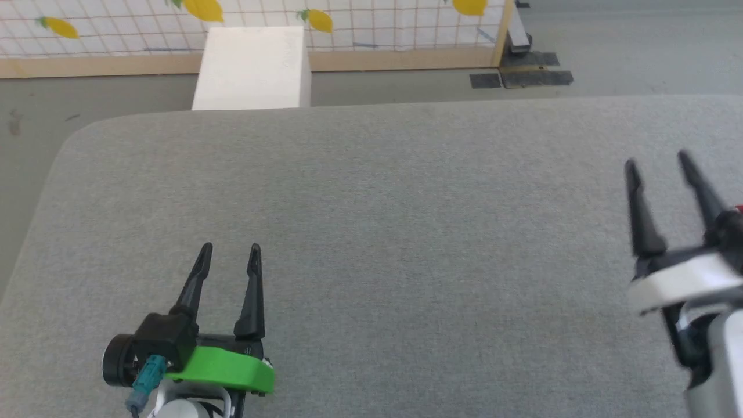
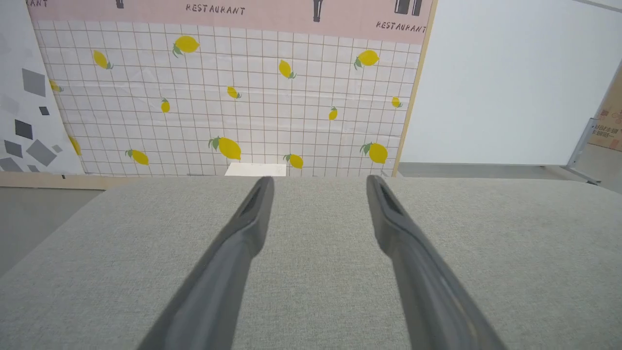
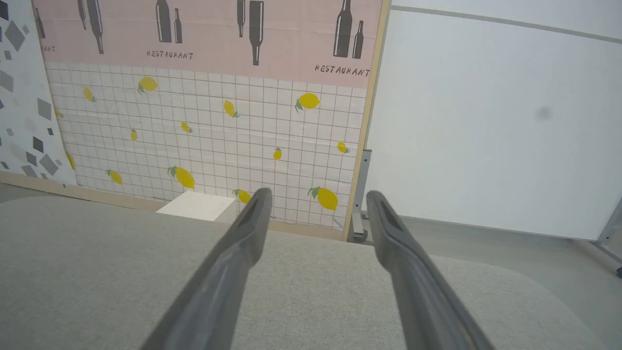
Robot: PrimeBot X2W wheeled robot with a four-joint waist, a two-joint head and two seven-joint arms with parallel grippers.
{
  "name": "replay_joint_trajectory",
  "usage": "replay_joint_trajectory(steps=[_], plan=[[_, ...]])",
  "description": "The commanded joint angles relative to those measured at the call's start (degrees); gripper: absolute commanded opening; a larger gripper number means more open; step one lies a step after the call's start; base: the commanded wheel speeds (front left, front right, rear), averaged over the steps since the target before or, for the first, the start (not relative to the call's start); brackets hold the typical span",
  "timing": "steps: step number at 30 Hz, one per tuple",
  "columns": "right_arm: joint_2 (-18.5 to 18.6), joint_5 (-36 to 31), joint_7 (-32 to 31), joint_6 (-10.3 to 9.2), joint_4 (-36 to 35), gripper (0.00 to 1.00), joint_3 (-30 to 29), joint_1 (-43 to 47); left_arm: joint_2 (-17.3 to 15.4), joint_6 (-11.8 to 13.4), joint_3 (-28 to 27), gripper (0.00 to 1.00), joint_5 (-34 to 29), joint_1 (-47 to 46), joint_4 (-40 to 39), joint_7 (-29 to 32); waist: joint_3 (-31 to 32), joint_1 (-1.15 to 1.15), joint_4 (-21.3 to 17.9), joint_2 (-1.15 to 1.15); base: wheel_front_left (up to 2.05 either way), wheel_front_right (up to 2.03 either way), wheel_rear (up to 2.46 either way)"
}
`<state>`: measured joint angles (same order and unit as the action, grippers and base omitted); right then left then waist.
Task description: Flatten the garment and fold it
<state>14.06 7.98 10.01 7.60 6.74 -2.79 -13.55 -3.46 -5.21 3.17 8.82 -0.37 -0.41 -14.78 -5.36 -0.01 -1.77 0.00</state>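
The garment is out of view. My left gripper [image 1: 230, 249] hovers open over the near left of the grey fabric-covered table [image 1: 371, 203], with nothing between its fingers. At the right edge my right gripper [image 1: 659, 159] stands open and empty too, a little farther out over the table. A small red spot [image 1: 738, 209] peeks out behind it; I cannot tell what that is. In the left wrist view the left gripper [image 2: 318, 180] points across bare grey cloth. The right wrist view shows the right gripper [image 3: 316, 194] pointing over the table's far right corner.
A white box [image 1: 252, 67] stands on the floor just past the table's far edge. Behind it runs a lemon-patterned panel [image 1: 371, 29] on a wooden base. The table's rounded far left corner [image 1: 75, 136] drops off to grey floor.
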Motion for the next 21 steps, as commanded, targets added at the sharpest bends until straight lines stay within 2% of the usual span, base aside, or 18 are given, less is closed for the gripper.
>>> replay_joint_trajectory(steps=[1,8,14,21], plan=[[-1.6,-0.2,0.6,-0.11,-0.9,1.00,-0.3,2.0,0.3,0.1,0.0,1.00,-0.8,0.7,0.4,-0.2,0.9,0.01,1.1,0.00,0.00,0.00,0.00],[-8.4,-2.7,2.7,-0.11,-2.7,1.00,-1.7,9.4,0.2,0.2,0.4,1.00,-2.3,1.4,2.6,-0.2,1.9,0.01,2.2,0.00,0.00,0.00,0.00],[-10.3,-3.3,3.5,-0.11,-2.3,1.00,-0.8,14.1,0.4,0.5,0.4,1.00,-2.6,1.9,3.6,-0.2,2.5,0.01,2.6,0.00,0.00,0.00,0.00],[-11.1,-2.6,4.2,-0.11,-2.6,1.00,-0.7,15.2,0.4,0.6,-0.2,1.00,-2.9,2.1,4.6,-0.2,2.8,0.01,2.6,0.00,0.00,0.00,0.00]])
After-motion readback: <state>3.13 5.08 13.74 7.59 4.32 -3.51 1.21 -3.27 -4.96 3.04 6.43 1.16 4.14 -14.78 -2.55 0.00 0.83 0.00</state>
